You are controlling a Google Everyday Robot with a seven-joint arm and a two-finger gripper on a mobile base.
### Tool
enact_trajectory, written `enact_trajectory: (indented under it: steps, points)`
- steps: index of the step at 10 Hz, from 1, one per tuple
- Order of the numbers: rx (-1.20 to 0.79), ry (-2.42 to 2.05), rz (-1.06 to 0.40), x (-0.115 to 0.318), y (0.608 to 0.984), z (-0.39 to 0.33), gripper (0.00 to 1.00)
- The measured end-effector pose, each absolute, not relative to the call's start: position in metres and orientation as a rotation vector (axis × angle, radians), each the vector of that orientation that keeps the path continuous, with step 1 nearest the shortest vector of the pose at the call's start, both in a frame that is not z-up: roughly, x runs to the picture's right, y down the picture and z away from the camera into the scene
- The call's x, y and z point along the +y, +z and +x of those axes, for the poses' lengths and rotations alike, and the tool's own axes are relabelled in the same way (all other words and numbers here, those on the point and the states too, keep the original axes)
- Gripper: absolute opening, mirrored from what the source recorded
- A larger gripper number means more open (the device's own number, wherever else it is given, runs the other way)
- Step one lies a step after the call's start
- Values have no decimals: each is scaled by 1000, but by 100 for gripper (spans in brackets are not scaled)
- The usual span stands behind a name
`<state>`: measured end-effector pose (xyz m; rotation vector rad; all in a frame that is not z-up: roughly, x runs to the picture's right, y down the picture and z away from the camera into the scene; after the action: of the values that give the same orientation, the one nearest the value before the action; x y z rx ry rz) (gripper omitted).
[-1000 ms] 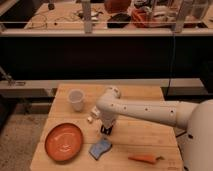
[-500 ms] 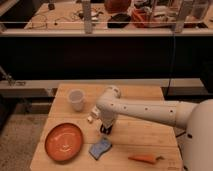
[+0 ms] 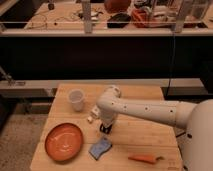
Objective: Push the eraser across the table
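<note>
Lab or workshop, railed bench [image 3: 100,32] behind strewn with cables and gear, claw [image 3: 105,128] low over the table [image 3: 145,137]

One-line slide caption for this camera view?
White arm's gripper lowered onto the light wooden table at a dark eraser, between orange plate, blue sponge and carrot.

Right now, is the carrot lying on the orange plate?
No. The carrot lies on the bare wooden table, right of the blue sponge, apart from the orange plate; the gripper is beyond the sponge.
</note>
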<state>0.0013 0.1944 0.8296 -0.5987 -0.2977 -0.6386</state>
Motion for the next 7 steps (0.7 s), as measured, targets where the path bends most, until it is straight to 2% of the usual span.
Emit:
enact_trajectory:
  steps: [7]
  points:
    - [-310, -618, -595, 190, 835, 2, 0]
